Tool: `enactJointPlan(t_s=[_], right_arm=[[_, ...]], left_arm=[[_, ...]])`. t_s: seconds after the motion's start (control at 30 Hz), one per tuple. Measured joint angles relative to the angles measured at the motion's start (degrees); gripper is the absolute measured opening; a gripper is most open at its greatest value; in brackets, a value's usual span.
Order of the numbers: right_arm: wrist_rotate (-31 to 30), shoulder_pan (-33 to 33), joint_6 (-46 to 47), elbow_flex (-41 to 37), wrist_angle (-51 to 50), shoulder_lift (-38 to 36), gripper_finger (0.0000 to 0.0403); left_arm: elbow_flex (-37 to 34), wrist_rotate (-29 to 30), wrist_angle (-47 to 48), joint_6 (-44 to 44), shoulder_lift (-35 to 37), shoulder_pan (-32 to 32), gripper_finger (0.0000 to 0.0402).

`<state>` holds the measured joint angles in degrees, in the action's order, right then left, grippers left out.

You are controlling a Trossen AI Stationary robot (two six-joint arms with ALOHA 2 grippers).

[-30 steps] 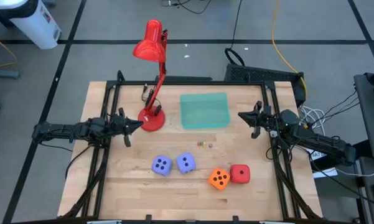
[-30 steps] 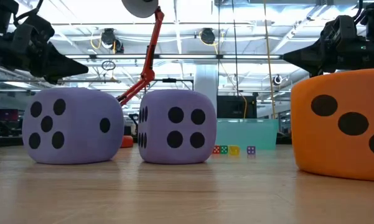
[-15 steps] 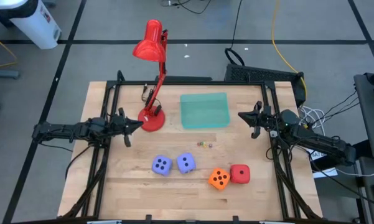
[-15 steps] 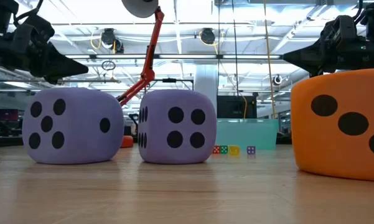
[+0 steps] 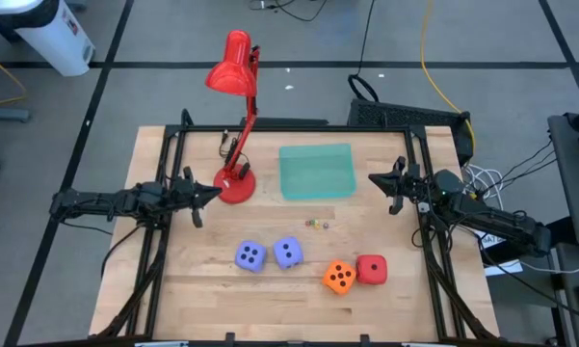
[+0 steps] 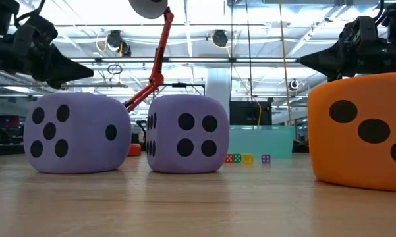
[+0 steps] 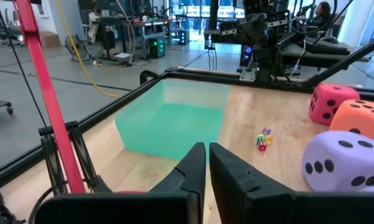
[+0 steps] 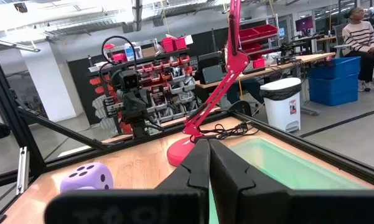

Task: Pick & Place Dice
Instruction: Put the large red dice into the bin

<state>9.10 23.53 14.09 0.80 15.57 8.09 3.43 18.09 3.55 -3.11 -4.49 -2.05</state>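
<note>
Four foam dice rest flat on the wooden table's near half: two lavender (image 5: pixel 250 256) (image 5: pixel 287 253), one orange (image 5: pixel 339 278), one red (image 5: pixel 371 270). The low view shows the lavender pair (image 6: pixel 76 133) (image 6: pixel 186 133) and the orange die (image 6: pixel 362 128) up close. My left gripper (image 5: pixel 212 193) hovers level at the table's left side, beside the lamp's base, shut and holding nothing; its fingers (image 7: pixel 207 163) stand almost together. My right gripper (image 5: pixel 374 178) hovers at the right side next to the green tray (image 5: pixel 316 172), shut (image 8: pixel 206 152) and holding nothing. Both grippers are well above the table and far from the dice.
A red desk lamp stands on its round base (image 5: pixel 235 183) at the far left, its head (image 5: pixel 233 67) leaning past the far edge. Several tiny coloured dice (image 5: pixel 316 224) lie in front of the tray. Black frame rails (image 5: pixel 164 241) run along both sides. A person sits beyond the table (image 8: pixel 361 31).
</note>
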Motion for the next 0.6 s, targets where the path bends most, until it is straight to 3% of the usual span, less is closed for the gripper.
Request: enactJointPlan(t_s=[0.17, 0.43, 0.6], right_arm=[[0.0, 0.0, 0.0, 0.0, 0.0, 0.0, 0.0], [0.0, 0.0, 0.2, 0.0, 0.1, 0.0, 0.0], [-0.1, 0.0, 0.1, 0.0, 0.6, 0.0, 0.0]], left_arm=[[0.0, 0.0, -1.8, -0.2, 0.0, 0.0, 0.0031], [0.0, 0.0, -12.2, 2.5, 0.0, 0.1, 0.0031], [0.0, -0.1, -11.1, -4.9, 0.0, 0.1, 0.0031]])
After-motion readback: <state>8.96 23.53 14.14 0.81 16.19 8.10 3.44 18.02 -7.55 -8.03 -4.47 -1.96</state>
